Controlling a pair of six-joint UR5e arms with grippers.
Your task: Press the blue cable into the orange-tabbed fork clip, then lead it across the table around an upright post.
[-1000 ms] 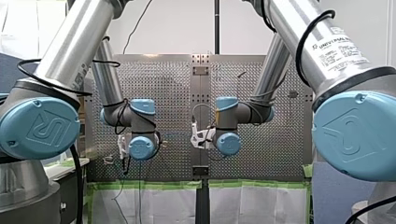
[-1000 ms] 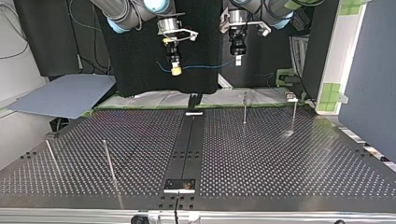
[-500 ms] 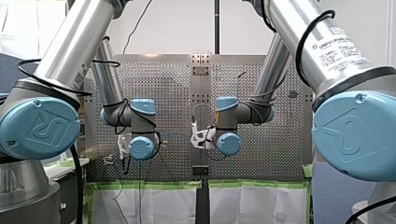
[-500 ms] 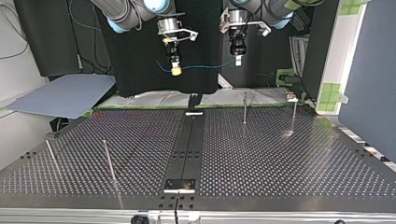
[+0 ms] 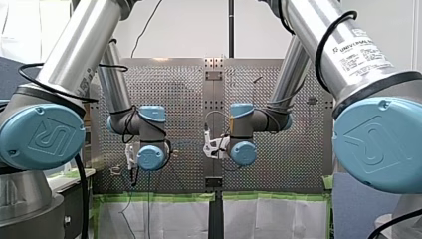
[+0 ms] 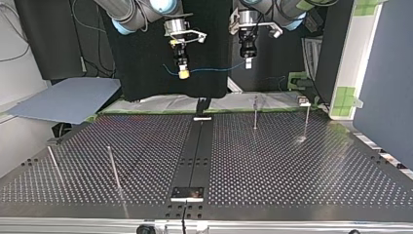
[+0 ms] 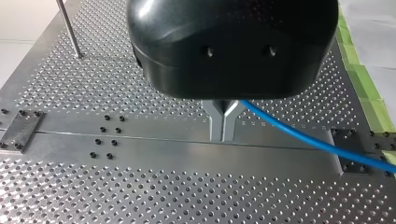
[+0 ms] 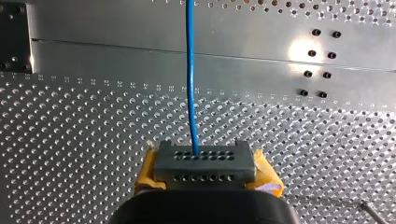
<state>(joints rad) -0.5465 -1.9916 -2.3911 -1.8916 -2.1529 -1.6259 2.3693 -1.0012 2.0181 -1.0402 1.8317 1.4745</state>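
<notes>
Both my left gripper [image 6: 248, 62] and my right gripper [image 6: 183, 73] hang pointing down above the table [image 6: 292, 165], each pinching the blue cable [image 6: 214, 69].

Counter [image 7: 140, 196] is bare perforated metal with a satin finish and some glare, and the post [image 7: 69, 28] is a thin polished metal rod. Cable [image 7: 299, 134] has a smooth, slightly glossy blue plastic jacket; my left gripper [image 7: 223, 136] has a glossy black plastic housing and matt grey bare-metal fingers [image 7: 216, 116], while my right gripper [image 8: 204, 161] has matt yellow pads [image 8: 148, 170] flanking a dull grey holed block [image 8: 224, 161]. Arm tubes [image 5: 84, 45] are satin bare metal, joint caps [image 5: 40, 137] glossy blue plastic, and the counter's edge carries matt green tape [image 5: 164, 197] over white cloth-like sheeting [image 5: 169, 219].
</notes>
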